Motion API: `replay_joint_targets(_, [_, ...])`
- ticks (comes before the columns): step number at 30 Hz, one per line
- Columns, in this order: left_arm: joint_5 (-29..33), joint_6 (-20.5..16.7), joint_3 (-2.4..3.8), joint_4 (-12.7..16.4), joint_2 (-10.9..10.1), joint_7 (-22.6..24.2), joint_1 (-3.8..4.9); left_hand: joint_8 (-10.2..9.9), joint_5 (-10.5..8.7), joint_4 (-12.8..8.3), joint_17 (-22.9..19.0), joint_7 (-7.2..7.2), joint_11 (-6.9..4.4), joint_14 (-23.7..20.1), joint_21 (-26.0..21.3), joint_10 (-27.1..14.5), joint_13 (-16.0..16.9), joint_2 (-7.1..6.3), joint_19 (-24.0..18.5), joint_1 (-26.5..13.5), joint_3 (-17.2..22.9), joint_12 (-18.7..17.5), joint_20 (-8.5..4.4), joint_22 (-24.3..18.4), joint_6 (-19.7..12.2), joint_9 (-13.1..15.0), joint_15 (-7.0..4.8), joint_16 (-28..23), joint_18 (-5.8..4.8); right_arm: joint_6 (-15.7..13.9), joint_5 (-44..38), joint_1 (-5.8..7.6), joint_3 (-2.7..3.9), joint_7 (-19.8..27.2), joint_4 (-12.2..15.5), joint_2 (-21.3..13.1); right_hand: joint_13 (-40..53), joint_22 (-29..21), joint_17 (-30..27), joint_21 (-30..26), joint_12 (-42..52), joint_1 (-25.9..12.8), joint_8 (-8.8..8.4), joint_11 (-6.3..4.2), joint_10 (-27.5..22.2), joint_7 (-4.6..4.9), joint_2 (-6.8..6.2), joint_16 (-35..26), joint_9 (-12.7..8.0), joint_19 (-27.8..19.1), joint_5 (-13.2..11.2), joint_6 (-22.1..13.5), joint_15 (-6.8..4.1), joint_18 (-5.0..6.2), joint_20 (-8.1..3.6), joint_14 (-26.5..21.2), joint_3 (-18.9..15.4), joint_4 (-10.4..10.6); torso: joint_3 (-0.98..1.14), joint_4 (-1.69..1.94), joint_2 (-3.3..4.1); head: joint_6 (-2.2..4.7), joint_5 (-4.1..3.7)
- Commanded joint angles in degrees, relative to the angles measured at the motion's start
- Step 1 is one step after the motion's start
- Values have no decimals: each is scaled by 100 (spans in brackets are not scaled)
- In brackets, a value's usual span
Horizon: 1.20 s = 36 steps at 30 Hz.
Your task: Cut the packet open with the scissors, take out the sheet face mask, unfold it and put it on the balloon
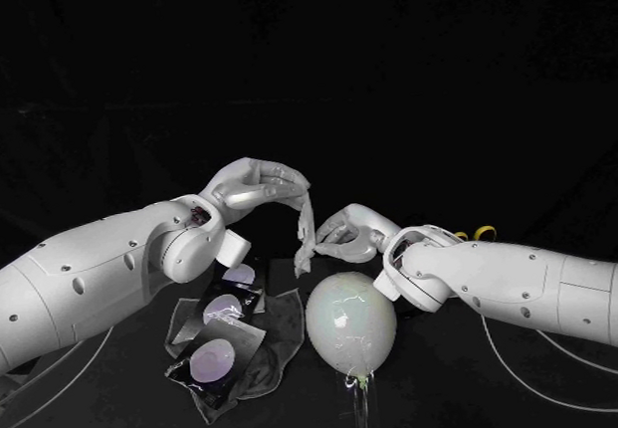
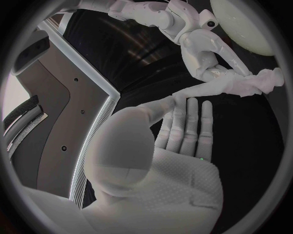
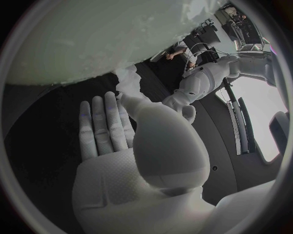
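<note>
Over the black table, left hand and right hand pinch the mask, folds indistinct.

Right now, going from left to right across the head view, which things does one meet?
Opened packet → balloon → yellow scissors handles. The sheet mask, held by the left hand and right hand, overlaps the balloon, so I omit it.

The balloon before me has a smooth, glossy skin. The sheet mask looks like limp pale cloth. The packet is shiny dark film on the matt black worktop. My left arm is smooth white plastic.
</note>
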Motion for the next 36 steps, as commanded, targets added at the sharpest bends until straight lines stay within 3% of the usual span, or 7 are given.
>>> replay_joint_targets(1, [55,-10,9,15,11,89,12,31,16,-23,-9,22,-16,-27,30,-38,9,-7,13,46,11,18,32,9,26,1080,-28,35,12,-78,8,-5,1,129,11,14,54,9,31,61,128,54,133,-90,224,-101,96,101,62,106,-6,211,-68,61,-25,142,21,-48,-2,3,1,-2,-1])
replay_joint_targets(4, [57,-16,9,15,6,90,12,31,16,-23,-9,22,-16,-28,30,-38,10,-7,13,46,11,19,32,9,26,1080,-27,36,12,-126,-72,-10,1,98,10,13,173,101,103,230,361,82,370,-263,594,-264,228,320,230,369,-7,421,-231,58,-168,522,-73,-149,-3,2,2,-6,-7])
replay_joint_targets(13, [66,-28,9,20,-10,89,12,30,16,-22,-11,24,-15,-30,32,-40,11,-8,11,46,13,22,34,11,25,1085,-27,40,13,-458,-174,-24,2,82,52,-28,334,288,198,457,566,10,579,-377,803,-365,257,540,453,588,-3,439,-373,45,-313,825,-127,-247,1,0,0,-13,4])
replay_joint_targets(20, [68,-45,8,13,-61,83,12,29,16,-21,-12,26,-14,-32,33,-42,12,-8,10,45,15,24,36,12,24,1089,-26,42,14,-823,-215,-33,4,98,241,-190,425,404,236,567,656,-27,660,-410,849,-393,261,621,561,638,-2,433,-418,39,-364,908,-111,-293,3,-2,-2,-17,13])
replay_joint_targets(29, [43,-135,0,-39,-179,57,10,28,16,-21,-13,27,-13,-32,34,-42,13,-8,9,45,15,26,36,12,24,1091,-25,44,15,-1352,-239,-32,52,164,736,-600,522,534,261,668,739,-46,723,-428,854,-404,274,671,664,632,-3,419,-450,27,-393,937,-58,-354,6,-5,-9,-31,20])
replay_joint_targets(36, [37,-183,-11,-94,-218,49,5,28,16,-18,-14,28,-12,-32,35,-41,14,-10,8,41,14,28,38,13,25,1094,-24,47,15,-1410,-240,44,112,118,952,-807,589,632,274,736,786,-70,751,-429,826,-404,283,692,730,597,-2,396,-455,21,-406,933,-15,-392,-2,-6,-7,-7,10])
